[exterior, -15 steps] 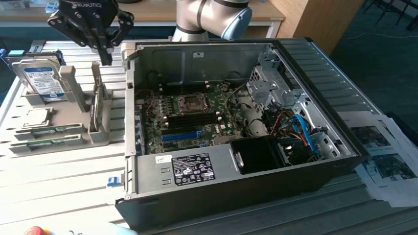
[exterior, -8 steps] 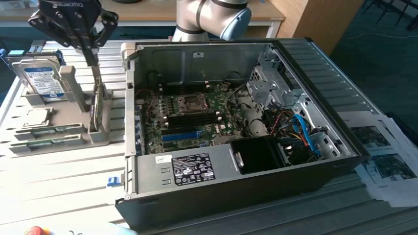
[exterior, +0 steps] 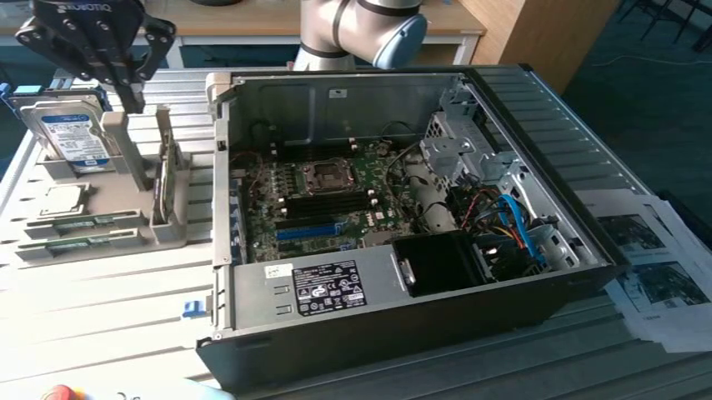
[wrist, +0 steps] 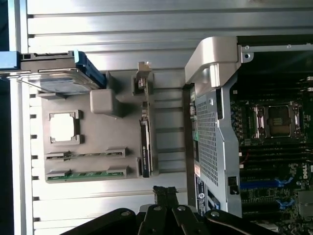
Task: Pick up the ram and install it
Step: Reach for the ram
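The ram (wrist: 145, 142), two sticks on edge in one grey holder (wrist: 100, 132); one gripper (wrist: 165, 192), jaws together.

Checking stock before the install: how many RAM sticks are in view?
2. One ram stands on edge in the grey holder's front slots; a second stick stands there too. More could be hidden inside the computer case.

Gripper (exterior: 132, 102) housing: white brand lettering, reads roughly "ROBOTIQ", cropped at top.
Motherboard (wrist: 274, 161) edge, wrist view: white "DELL".
Black label (exterior: 326, 286) on computer case (exterior: 556, 125), and hard drive (exterior: 69, 133) sticker: print too small to read.
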Tool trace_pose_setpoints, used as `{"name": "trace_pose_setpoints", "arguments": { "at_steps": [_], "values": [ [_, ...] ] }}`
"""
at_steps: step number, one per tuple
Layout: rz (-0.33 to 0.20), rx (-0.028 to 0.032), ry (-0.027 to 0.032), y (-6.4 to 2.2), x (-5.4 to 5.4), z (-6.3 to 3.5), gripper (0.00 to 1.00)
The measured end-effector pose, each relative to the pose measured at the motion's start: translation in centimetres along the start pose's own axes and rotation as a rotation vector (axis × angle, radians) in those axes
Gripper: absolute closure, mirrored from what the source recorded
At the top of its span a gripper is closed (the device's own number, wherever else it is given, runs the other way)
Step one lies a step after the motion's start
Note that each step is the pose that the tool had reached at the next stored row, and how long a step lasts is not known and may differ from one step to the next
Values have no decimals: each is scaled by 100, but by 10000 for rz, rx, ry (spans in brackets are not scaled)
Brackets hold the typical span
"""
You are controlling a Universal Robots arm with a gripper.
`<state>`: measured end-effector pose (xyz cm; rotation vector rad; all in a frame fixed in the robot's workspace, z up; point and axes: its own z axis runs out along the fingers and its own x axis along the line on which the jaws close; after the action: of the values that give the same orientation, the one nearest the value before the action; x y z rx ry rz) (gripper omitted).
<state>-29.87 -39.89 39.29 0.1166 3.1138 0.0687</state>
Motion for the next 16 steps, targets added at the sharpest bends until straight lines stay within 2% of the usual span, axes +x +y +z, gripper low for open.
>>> {"name": "trace_pose_setpoints", "arguments": {
  "at_steps": [16],
  "values": [
    [-1, 7, -2, -39, 491, -11, 90]
  ]
}}
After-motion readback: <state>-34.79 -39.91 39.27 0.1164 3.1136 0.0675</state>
